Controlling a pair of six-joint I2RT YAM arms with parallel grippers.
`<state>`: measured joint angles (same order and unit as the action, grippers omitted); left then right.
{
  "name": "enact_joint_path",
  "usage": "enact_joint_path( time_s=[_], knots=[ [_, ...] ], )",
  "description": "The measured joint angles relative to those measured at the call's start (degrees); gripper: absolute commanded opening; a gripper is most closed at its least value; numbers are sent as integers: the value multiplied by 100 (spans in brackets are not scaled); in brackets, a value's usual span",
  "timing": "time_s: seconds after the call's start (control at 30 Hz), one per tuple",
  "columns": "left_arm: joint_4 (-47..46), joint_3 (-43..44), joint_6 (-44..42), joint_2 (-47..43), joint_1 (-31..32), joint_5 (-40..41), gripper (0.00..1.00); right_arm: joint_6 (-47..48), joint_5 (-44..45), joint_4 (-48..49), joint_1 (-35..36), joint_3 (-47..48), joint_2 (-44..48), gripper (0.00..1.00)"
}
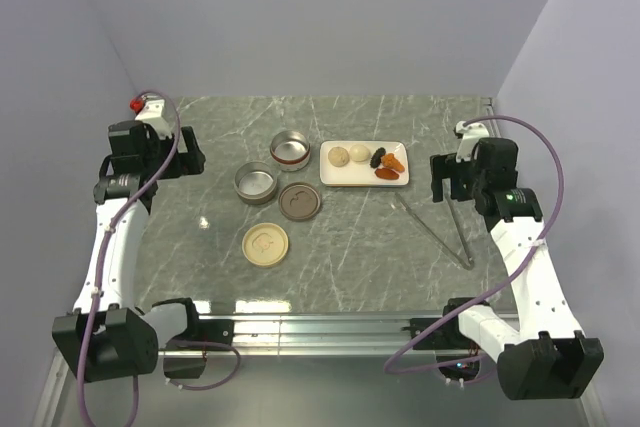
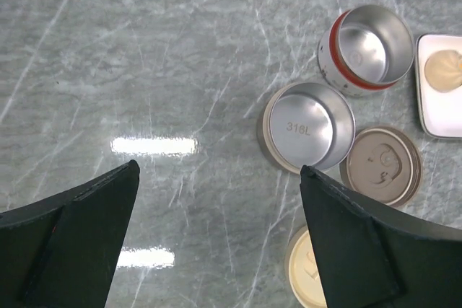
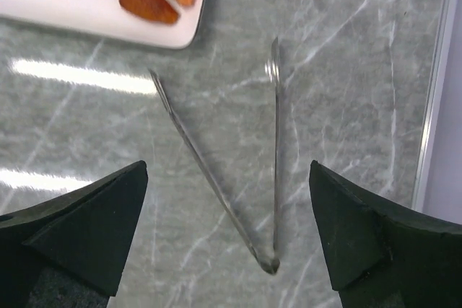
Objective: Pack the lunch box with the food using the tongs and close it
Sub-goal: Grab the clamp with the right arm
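The lunch box lies in parts on the marble table: a steel tin with a red band (image 1: 290, 150) (image 2: 364, 48), a plain steel tin (image 1: 257, 183) (image 2: 309, 125), a brown lid (image 1: 300, 201) (image 2: 380, 164) and a cream lid (image 1: 265, 244) (image 2: 307, 272). The food (image 1: 372, 160) sits on a white plate (image 1: 345, 176) (image 3: 86, 12). It is two cream balls, a black lump and orange and red-brown chunks (image 3: 148, 5). The silver tongs (image 1: 433, 232) (image 3: 214, 178) lie in a V right of the plate. My right gripper (image 1: 445, 179) (image 3: 227, 165) hangs open over them. My left gripper (image 1: 190, 159) (image 2: 218, 167) is open, left of the tins.
A metal rail (image 1: 320, 325) runs along the table's near edge, with both arm bases bolted to it. Pale walls close in the left, back and right sides. The table's right edge strip (image 3: 433, 106) lies just beyond the tongs.
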<state>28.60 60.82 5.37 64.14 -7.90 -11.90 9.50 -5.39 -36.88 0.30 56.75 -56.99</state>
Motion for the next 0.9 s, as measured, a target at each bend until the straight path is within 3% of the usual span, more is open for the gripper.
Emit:
enact_joint_path(
  time_s=[0.33,0.63,0.9],
  knots=[
    [-579,-238,-44,-704,0,-68,99,927,205,-1165,0,227,-315,100],
    [-66,372,-149,258,0,-667,99,1685,214,-2090,-529,514,-1064,100],
    [50,372,-151,308,0,-1027,99,2162,-39,-2127,-885,337,-1832,100]
  ],
)
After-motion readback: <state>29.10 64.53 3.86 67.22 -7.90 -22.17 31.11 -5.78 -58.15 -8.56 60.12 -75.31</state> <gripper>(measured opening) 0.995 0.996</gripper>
